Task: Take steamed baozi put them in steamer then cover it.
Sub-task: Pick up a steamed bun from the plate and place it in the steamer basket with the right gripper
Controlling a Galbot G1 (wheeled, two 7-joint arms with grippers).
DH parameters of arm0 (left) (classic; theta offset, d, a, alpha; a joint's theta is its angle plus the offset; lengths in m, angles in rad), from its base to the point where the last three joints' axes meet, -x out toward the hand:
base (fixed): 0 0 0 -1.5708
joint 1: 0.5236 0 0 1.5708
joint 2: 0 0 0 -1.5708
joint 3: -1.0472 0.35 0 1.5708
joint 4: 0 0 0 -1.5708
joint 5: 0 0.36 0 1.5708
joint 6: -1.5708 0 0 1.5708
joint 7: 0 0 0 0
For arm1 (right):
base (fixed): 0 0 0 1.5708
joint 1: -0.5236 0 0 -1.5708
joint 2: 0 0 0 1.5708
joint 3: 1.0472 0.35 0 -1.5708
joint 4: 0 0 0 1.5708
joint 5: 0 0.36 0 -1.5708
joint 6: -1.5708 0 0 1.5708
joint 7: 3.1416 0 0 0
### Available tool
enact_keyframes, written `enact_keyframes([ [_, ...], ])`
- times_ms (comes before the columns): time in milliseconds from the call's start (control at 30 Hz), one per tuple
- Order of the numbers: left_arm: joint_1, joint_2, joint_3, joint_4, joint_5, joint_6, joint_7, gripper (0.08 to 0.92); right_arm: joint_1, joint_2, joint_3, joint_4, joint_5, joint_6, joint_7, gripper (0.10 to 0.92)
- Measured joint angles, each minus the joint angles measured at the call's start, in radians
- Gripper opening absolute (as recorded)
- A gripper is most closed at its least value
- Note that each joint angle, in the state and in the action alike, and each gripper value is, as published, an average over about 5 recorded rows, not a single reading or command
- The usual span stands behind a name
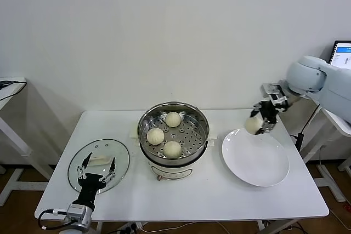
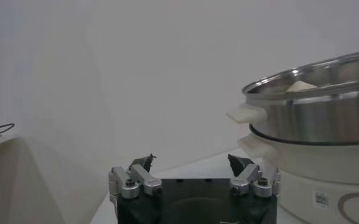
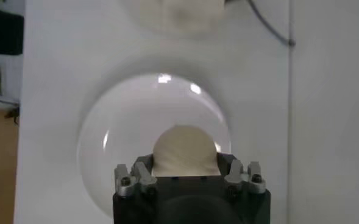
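In the head view, the steamer (image 1: pixel 173 135) is seen at the middle of the white table (image 1: pixel 192 190), its steel pot open at the top. Three steamed baozi are lying on its perforated tray: one toward the wall (image 1: pixel 173 119), one on the robot's left side (image 1: pixel 156 135), one nearest the robot (image 1: pixel 173 148). A fourth baozi (image 1: pixel 254 125) is pinched by the right gripper (image 1: pixel 262 119), which is held in the air to the right of the steamer, above the far edge of the white plate (image 1: pixel 255 160). The cover (image 1: pixel 98 164) is laid flat on the table to the left of the steamer, close to it. The left gripper (image 1: pixel 96 172) is placed over the cover's near edge with its fingers spread.

In the left wrist view, the left gripper (image 2: pixel 191 165) is shown with its fingers spread and nothing between them; the steamer (image 2: pixel 316 131) stands beyond, with the top of a baozi (image 2: pixel 301 86) showing above its rim.

In the right wrist view, the right gripper (image 3: pixel 184 170) is closed about the baozi (image 3: pixel 184 149), and the white plate (image 3: pixel 115 146) lies below it on the table.
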Motion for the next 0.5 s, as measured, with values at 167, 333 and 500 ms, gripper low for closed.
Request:
enact_keyframes([
  [167, -0.009, 0.005, -0.005, 0.004, -0.010, 0.001, 0.002, 0.823, 0.072, 0.101, -0.071, 0.014, 0.116, -0.044, 0.025, 0.721],
  [333, -0.014, 0.007, -0.013, 0.011, -0.017, 0.004, 0.003, 0.823, 0.088, 0.216, -0.096, -0.008, 0.192, -0.071, 0.042, 0.714],
  [500, -0.014, 0.011, -0.021, 0.013, -0.021, 0.005, 0.004, 0.823, 0.067, 0.328, -0.094, -0.061, 0.227, -0.083, 0.046, 0.713],
])
